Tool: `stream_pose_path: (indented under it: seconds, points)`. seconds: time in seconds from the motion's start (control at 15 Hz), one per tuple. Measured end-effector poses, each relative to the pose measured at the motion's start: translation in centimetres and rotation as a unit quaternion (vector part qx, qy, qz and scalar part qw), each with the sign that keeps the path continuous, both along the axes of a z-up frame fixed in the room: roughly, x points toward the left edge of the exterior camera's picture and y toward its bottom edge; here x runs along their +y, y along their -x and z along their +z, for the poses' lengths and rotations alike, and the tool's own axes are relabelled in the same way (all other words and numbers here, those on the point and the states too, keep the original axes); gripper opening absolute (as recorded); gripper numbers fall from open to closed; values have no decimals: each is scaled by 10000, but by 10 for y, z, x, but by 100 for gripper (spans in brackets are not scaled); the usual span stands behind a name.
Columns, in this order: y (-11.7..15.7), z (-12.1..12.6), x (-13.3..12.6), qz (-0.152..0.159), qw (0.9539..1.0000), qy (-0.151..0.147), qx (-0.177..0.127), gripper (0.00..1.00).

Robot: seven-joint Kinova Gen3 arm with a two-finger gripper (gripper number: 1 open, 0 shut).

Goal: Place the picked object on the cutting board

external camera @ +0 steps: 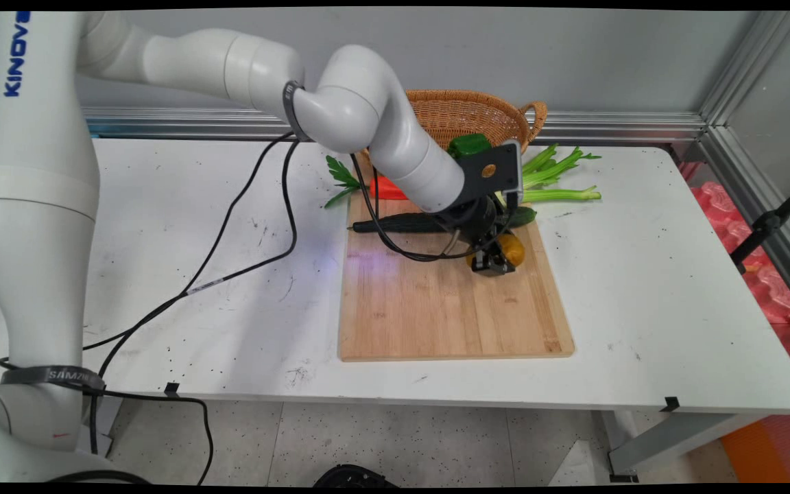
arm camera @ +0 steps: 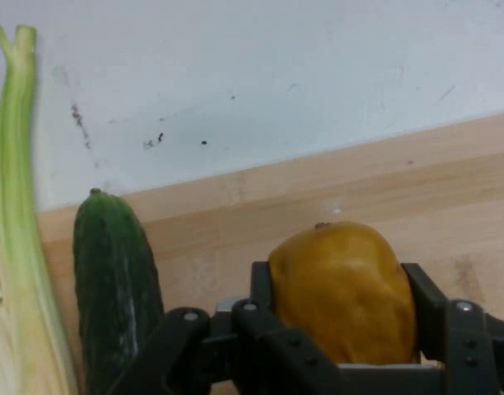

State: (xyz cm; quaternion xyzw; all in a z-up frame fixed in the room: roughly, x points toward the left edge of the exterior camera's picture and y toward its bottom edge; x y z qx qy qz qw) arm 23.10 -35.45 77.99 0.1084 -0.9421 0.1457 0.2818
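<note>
Two fingers of my gripper (arm camera: 343, 329) are pinching a yellow fruit (arm camera: 344, 290).
It is resting on the cutting board (external camera: 436, 309), beside a cucumber (arm camera: 116, 288).

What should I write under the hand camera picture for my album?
The robot's hand shut around a yellow-orange mango on the wooden cutting board, a cucumber beside it.

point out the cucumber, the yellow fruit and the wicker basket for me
cucumber (arm camera: 114, 288): hand view, middle of its dark skin.
yellow fruit (arm camera: 344, 290): hand view, centre of its front.
wicker basket (external camera: 467, 113): main view, woven back wall.
</note>
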Motion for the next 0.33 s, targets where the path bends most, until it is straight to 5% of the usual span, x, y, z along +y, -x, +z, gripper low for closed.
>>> stream_pose_path:
  seconds: [0.07,0.13,0.33]
  points:
    - [1,-3,0,2,10000,3,2,0]
    - [3,-5,0,3,10000,5,7,100]
    - [6,-12,-1,12,10000,-3,24,100]
